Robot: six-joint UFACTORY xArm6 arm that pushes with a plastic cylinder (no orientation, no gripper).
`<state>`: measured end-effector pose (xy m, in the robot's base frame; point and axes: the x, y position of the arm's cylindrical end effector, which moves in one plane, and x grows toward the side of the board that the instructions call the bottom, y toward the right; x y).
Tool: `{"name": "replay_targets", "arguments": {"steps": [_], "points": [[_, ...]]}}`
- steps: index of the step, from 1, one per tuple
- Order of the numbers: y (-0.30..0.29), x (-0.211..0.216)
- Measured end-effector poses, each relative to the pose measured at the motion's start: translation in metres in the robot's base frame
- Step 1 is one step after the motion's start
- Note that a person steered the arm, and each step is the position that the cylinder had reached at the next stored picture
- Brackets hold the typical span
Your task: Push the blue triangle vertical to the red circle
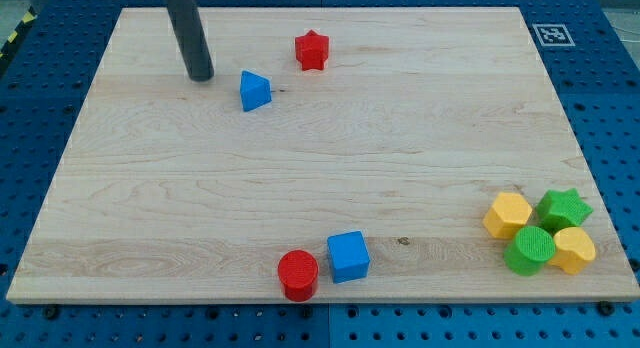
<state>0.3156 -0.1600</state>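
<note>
**Blue triangle parked up top, red circle down at the bottom edge**

So here's how the wooden board (pixel 320 188) is laid out. The blue triangle (pixel 254 90) is found in the upper left part of the board, and the red circle (pixel 298 275) is sat way down near the view's bottom edge, a bit left of centre. The two are well apart, with the triangle placed slightly further to the view's left than the circle, so they aren't quite lined up one above the other.

My tip (pixel 201 76) is seen resting on the board just to the view's left of the blue triangle and a touch higher, near it but with a sliver of bare wood showing between them. No pincer is fitted on this rig at all, only the plain dark rod, so nothing is being clamped or let go.

A blue cube (pixel 348 256) is tucked right beside the red circle on its right, with a small gap between them. A red star (pixel 312 50) is found up and to the right of the triangle. Down in the bottom right corner, a tight cluster is formed by a yellow hexagon (pixel 508 214), a green star (pixel 563 208), a green cylinder (pixel 530 249) and a yellow block (pixel 573 249).
</note>
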Motion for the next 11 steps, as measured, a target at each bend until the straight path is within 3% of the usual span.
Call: {"name": "replay_targets", "arguments": {"steps": [2, 5, 8, 10, 11], "points": [[0.037, -0.014], [0.041, 0.045], [0.041, 0.008], [0.051, 0.008], [0.054, 0.029]]}}
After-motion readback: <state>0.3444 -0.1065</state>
